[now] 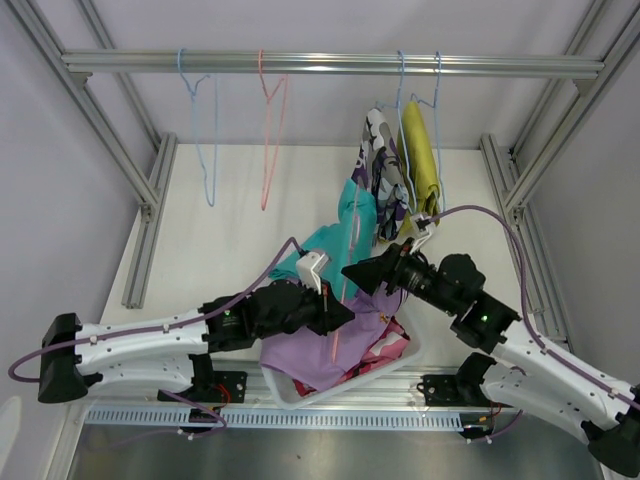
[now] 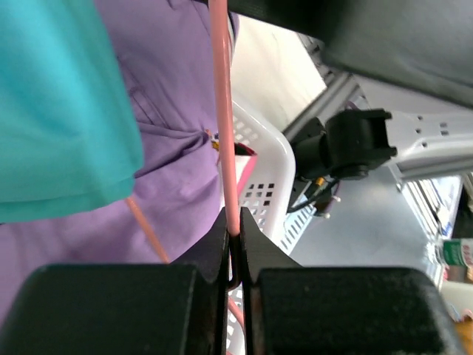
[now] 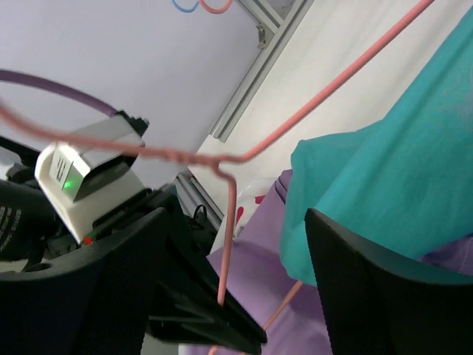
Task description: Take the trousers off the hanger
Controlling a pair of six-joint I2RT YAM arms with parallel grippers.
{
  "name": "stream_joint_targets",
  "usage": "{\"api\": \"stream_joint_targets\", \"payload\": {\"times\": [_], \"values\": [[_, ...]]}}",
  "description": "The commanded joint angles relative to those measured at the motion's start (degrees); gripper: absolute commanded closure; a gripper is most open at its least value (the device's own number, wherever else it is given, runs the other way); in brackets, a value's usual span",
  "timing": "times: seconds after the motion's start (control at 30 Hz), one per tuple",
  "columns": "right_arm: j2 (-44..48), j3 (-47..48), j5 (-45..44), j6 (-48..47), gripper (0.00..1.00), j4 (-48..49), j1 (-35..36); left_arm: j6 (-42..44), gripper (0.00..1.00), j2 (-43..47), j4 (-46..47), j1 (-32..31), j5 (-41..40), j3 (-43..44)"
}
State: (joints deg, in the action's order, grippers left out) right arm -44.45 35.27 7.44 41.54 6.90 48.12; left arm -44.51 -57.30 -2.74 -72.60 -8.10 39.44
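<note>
My left gripper point(image 1: 338, 312) is shut on the wire of a pink hanger point(image 2: 224, 111), seen between its closed fingers in the left wrist view point(image 2: 233, 231). Teal shorts point(image 1: 345, 232) hang from that hanger over the basket and also show in the left wrist view point(image 2: 59, 111). My right gripper point(image 1: 360, 272) is open just right of the hanger, its fingers point(image 3: 384, 288) either side of the wire point(image 3: 230, 222) and the edge of the teal shorts point(image 3: 392, 185), touching neither. Lilac shorts point(image 1: 320, 355) and red-and-white shorts point(image 1: 385, 345) lie in the basket.
A white basket point(image 1: 300, 392) stands at the near edge between the arms. Camouflage shorts point(image 1: 385, 165) and mustard shorts point(image 1: 420, 150) hang on blue hangers from the rail point(image 1: 330, 63). An empty blue hanger point(image 1: 205, 130) and an empty pink hanger point(image 1: 268, 130) hang further left.
</note>
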Motion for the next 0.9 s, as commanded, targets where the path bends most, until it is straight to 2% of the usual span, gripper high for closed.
{"api": "stream_joint_targets", "payload": {"times": [0.0, 0.03, 0.2, 0.4, 0.63, 0.8, 0.87], "values": [[4.79, 5.15, -1.03, -2.42, 0.20, -4.33, -0.13, 1.71, 0.99, 2.01, -8.31, -0.44, -6.91, 8.00], [7.07, 5.77, -1.03, -3.38, 0.17, -8.44, -0.04, 2.67, 1.00, 2.45, -11.38, -0.44, -8.15, 11.07], [13.06, 7.36, -1.64, -5.76, 0.13, -16.72, 0.05, 7.41, 1.00, 3.07, -17.72, 0.26, -11.67, 18.54], [17.03, 6.92, -4.72, -7.52, 0.11, -21.31, -0.04, 13.29, 1.00, 1.05, -23.80, 5.88, -10.19, 30.24], [10.10, 8.59, -9.63, -10.51, 0.11, -21.05, 0.75, 18.58, 1.00, -2.90, -26.35, 14.14, -9.13, 40.79], [-2.19, 16.91, -16.30, -15.60, 0.11, -23.67, 4.43, 20.51, 1.00, -2.38, -24.86, 18.98, -10.97, 41.51], [-5.72, 20.09, -22.36, -18.33, 0.11, -24.12, 6.36, 20.26, 1.00, -1.16, -24.59, 20.82, -12.72, 41.07]]}}
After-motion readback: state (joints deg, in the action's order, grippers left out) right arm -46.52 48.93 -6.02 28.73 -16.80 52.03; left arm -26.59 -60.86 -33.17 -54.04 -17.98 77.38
